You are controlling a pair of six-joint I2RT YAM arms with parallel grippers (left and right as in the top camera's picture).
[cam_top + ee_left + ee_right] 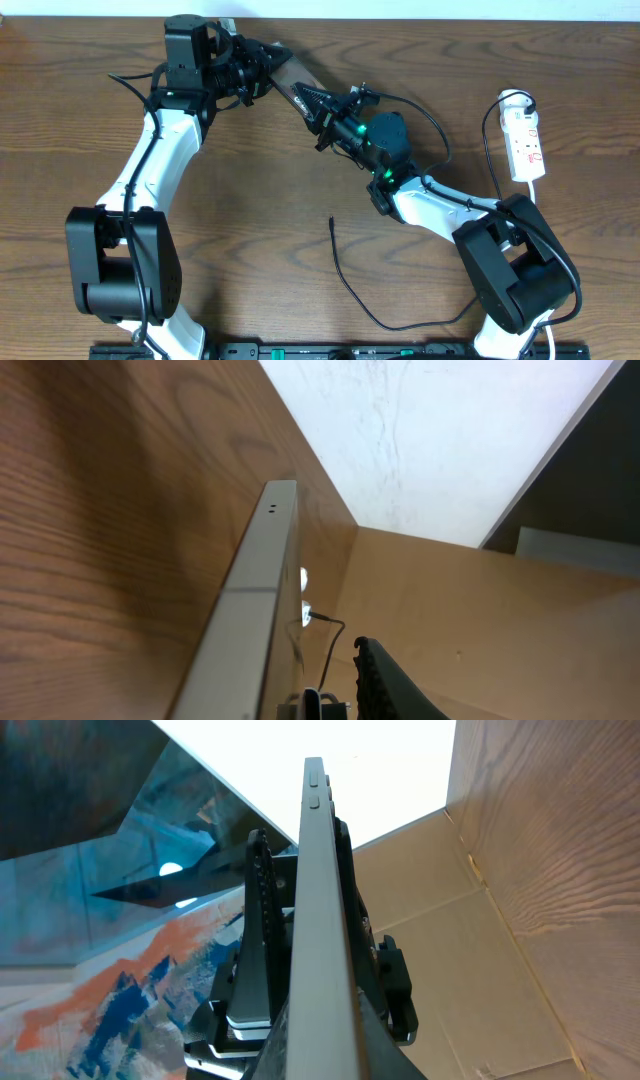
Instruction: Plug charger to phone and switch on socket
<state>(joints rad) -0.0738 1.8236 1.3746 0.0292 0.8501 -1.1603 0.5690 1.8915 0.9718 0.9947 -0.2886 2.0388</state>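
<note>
— Where do we have the phone (291, 77)?

— Near the far edge of the desk (80, 110), a little left of its middle. We hold it on edge, slanting, between our two grippers. Its lower edge does not touch the desk.

— How do our fingers stand?

— Our right gripper (313, 100) is clamped on the end of the phone nearer the desk's middle. Our left gripper (268, 62) straddles the other end with its fingers apart. In the left wrist view the one finger (395, 685) we see stands just off the phone's face, and a gap shows between them. The other finger is hidden behind the phone.

— And the charger (345, 278)?

— It lies loose on the desk, well apart from the phone. Its tip (331, 221) sits near the desk's middle, and the cable curves from there toward the near edge.

— The socket (526, 145)?

— It lies flat by the right edge, toward the far right corner, with a white plug (519, 100) in its far end. Both our grippers are well apart from it.
</note>
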